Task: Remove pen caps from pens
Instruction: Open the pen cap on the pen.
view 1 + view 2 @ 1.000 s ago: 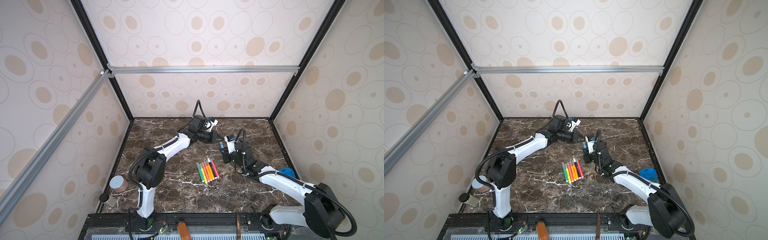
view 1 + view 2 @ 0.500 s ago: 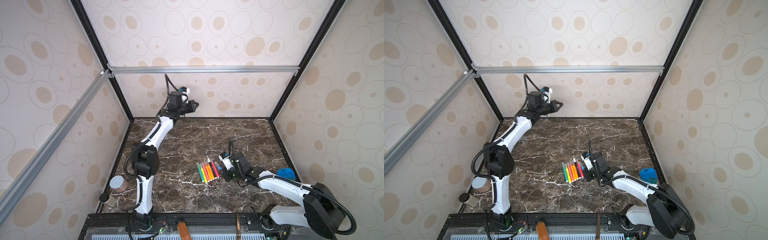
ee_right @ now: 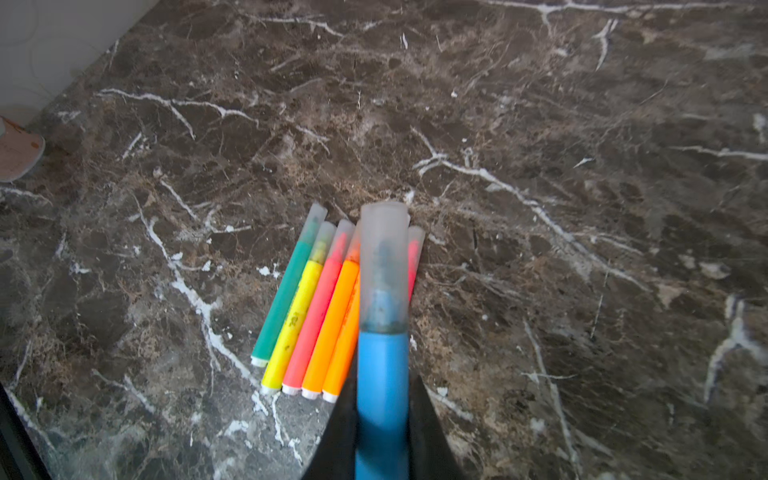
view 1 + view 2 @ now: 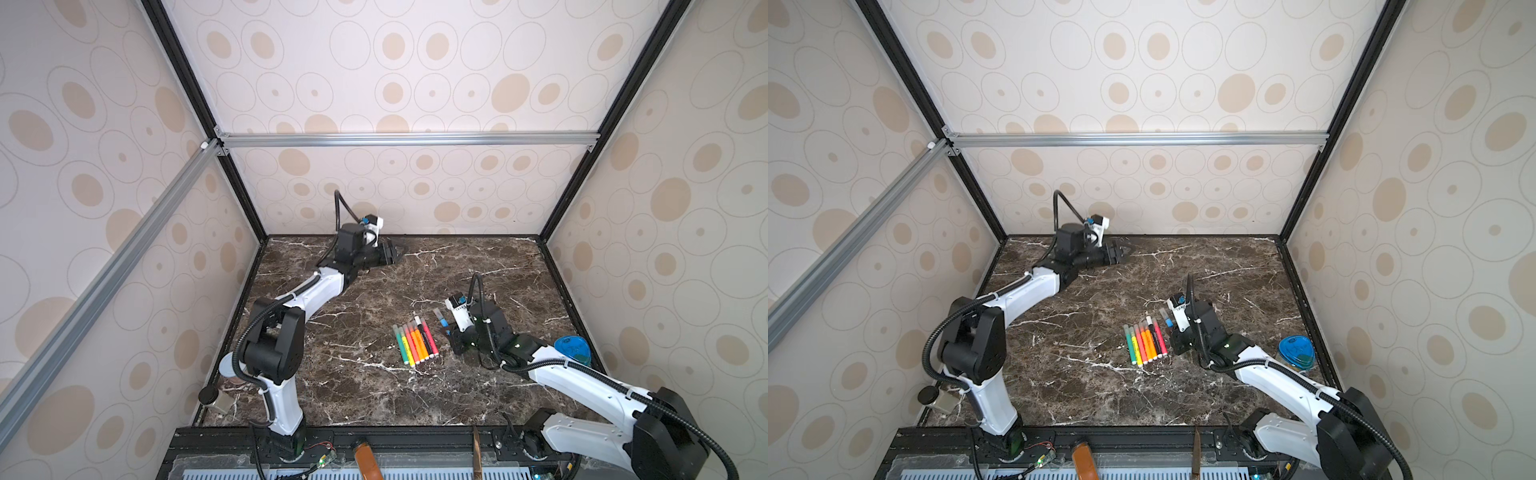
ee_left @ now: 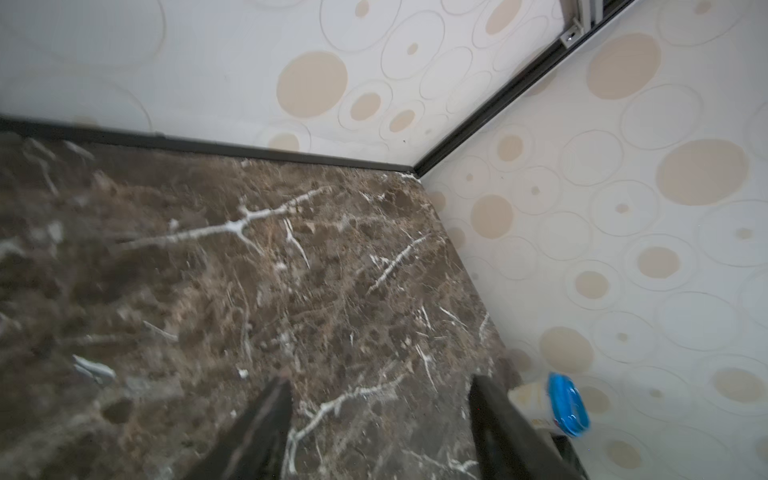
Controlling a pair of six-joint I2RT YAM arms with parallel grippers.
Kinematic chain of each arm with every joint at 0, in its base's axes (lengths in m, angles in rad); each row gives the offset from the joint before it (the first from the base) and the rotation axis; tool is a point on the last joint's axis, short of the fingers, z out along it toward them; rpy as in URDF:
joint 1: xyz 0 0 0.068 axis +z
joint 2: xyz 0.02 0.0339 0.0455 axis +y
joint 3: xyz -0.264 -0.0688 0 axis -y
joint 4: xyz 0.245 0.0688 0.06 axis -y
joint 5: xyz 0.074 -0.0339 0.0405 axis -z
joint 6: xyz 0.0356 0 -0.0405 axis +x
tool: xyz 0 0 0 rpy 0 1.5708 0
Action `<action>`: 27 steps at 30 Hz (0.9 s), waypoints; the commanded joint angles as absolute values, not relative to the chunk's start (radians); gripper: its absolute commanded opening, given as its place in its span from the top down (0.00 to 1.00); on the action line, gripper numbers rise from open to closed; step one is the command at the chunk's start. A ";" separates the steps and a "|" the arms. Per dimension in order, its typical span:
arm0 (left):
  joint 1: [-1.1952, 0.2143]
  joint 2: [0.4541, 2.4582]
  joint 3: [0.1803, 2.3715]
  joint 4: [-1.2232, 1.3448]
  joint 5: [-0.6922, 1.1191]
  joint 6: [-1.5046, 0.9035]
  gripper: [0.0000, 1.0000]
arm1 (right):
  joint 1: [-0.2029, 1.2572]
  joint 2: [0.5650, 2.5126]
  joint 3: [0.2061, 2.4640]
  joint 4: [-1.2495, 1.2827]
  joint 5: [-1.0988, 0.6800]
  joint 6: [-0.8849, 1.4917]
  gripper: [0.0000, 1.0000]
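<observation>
Finds the left gripper (image 4: 397, 250) moved from high on the back wall half a second ago to well above the worktop's (image 4: 374, 395) far edge, jaws wide and empty. Shows the right gripper (image 3: 382, 390) still clamped on the blue pen (image 3: 382, 374), pen cap (image 3: 383, 266) on, beside the row of pens (image 4: 415, 343) mid-worktop, on its right-edge side. Leaves the left fingers (image 5: 266, 415) blurred, the right fingertips (image 3: 428, 415) hidden under the wrist in both top views, and the black pen (image 4: 424, 337) masked by the blue one in the right wrist view.

Marble table (image 4: 374, 395) carries capped pens (image 4: 417, 347) (side by side).
</observation>
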State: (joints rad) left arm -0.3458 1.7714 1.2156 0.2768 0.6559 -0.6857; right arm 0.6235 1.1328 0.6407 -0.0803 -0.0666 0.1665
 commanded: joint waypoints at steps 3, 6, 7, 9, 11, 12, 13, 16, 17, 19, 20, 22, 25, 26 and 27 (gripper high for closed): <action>-0.384 1.581 0.909 0.813 0.749 -0.953 0.00 | 0.620 1.191 0.727 -0.028 -0.065 0.141 1.00; -0.449 1.539 0.861 0.778 0.701 -0.938 0.00 | 0.620 1.236 0.745 0.005 -0.088 0.147 1.00; -0.468 1.532 0.858 0.751 0.679 -0.923 0.00 | 0.620 1.248 0.750 0.014 -0.097 0.153 1.00; -0.490 1.530 0.851 0.734 0.651 -0.913 0.00 | 0.620 1.267 0.760 0.022 -0.117 0.158 1.00; -0.506 1.547 0.860 0.729 0.641 -0.925 0.02 | 0.621 1.279 0.767 0.024 -0.129 0.161 1.00; -0.513 1.562 0.873 0.726 0.643 -0.932 0.05 | 0.620 1.280 0.767 0.029 -0.132 0.162 1.00; -0.521 1.579 0.890 0.718 0.646 -0.933 0.08 | 0.620 1.279 0.768 0.029 -0.132 0.163 1.00; -0.538 1.626 0.936 0.660 0.642 -0.923 0.16 | 0.620 1.265 0.767 0.027 -0.121 0.160 1.00; -0.541 1.638 0.944 0.642 0.635 -0.919 0.19 | 0.619 1.259 0.767 0.023 -0.117 0.159 1.00; -0.543 1.658 0.954 0.606 0.623 -0.915 0.20 | 0.620 1.244 0.765 0.019 -0.106 0.156 1.00; -0.544 1.669 0.954 0.603 0.623 -0.921 0.21 | 0.620 1.236 0.764 0.018 -0.100 0.155 1.00; -0.546 1.688 0.949 0.630 0.639 -0.951 0.22 | 0.620 1.228 0.763 0.018 -0.090 0.153 1.00; -0.561 1.715 0.945 0.680 0.662 -0.997 0.27 | 0.619 1.228 0.766 0.023 -0.083 0.147 1.00; -0.570 1.721 0.948 0.685 0.663 -1.003 0.28 | 0.620 1.232 0.768 0.022 -0.083 0.145 1.00; -0.576 1.724 0.952 0.684 0.664 -1.006 0.29 | 0.620 1.236 0.772 0.021 -0.082 0.145 1.00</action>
State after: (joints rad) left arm -0.5529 1.7153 0.9161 0.6399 0.6437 -0.9588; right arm 0.6216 1.2423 0.7414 0.0090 -0.0967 0.1562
